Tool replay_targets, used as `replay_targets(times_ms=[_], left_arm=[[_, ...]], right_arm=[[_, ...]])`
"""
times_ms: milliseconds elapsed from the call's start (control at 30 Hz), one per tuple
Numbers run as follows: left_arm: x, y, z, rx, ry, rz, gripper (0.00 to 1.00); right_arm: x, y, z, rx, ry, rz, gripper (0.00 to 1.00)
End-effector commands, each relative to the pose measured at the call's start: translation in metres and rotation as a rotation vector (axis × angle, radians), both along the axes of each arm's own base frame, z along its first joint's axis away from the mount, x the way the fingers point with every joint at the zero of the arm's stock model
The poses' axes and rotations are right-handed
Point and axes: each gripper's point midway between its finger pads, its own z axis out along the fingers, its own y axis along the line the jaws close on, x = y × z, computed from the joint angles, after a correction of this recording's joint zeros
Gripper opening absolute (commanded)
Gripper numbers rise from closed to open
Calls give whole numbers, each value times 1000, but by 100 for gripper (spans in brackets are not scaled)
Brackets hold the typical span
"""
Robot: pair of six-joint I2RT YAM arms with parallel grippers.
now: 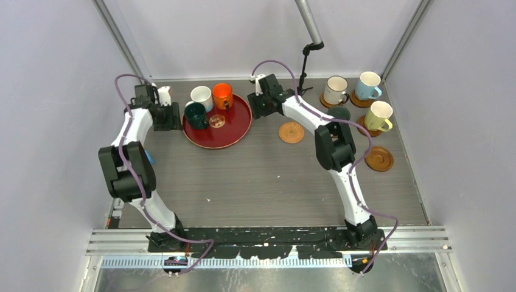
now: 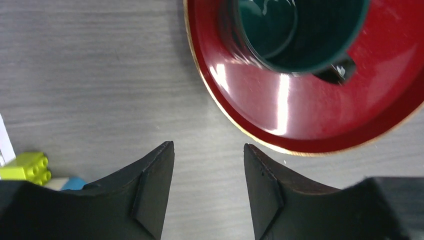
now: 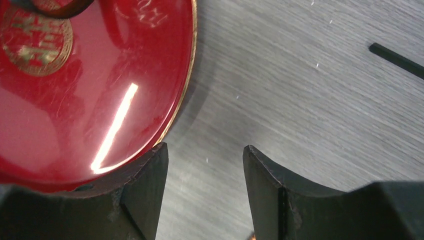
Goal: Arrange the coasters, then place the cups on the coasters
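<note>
A dark teal cup (image 1: 196,114) (image 2: 295,30), a white cup (image 1: 201,95) and an orange cup (image 1: 223,95) stand on the red tray (image 1: 234,131) (image 2: 310,115) (image 3: 75,100). Cream (image 1: 335,90), light blue (image 1: 368,86) and pale yellow (image 1: 378,116) cups sit on wood coasters at the back right. A dark cup (image 1: 341,112) is partly hidden behind my right arm. A woven coaster (image 1: 291,132) and a wood coaster (image 1: 379,159) lie bare. My left gripper (image 1: 178,118) (image 2: 209,147) is open over the table just off the tray's left rim. My right gripper (image 1: 251,112) (image 3: 206,147) is open at the tray's right rim.
A gold round emblem (image 3: 35,40) marks the tray's middle. A black stand (image 1: 303,70) rises at the back, and its foot (image 3: 397,60) lies on the table. A yellow-green toy brick (image 2: 25,167) lies left of my left gripper. Grey walls enclose the table.
</note>
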Motion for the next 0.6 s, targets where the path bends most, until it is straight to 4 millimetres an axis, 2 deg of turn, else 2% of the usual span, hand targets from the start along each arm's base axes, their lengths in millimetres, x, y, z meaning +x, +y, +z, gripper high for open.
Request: replay_targets(times_ms=[0, 167, 333, 567], left_arm=[[45, 21, 4, 21, -92, 45, 55], [69, 23, -18, -14, -64, 42, 55], [88, 20, -29, -59, -75, 40, 56], [100, 11, -48, -72, -55, 3, 53]], right_arm=[[29, 17, 34, 106, -71, -71, 61], [38, 28, 16, 125, -54, -80, 61], [43, 37, 3, 135, -52, -76, 61], [47, 44, -19, 111, -44, -74, 57]])
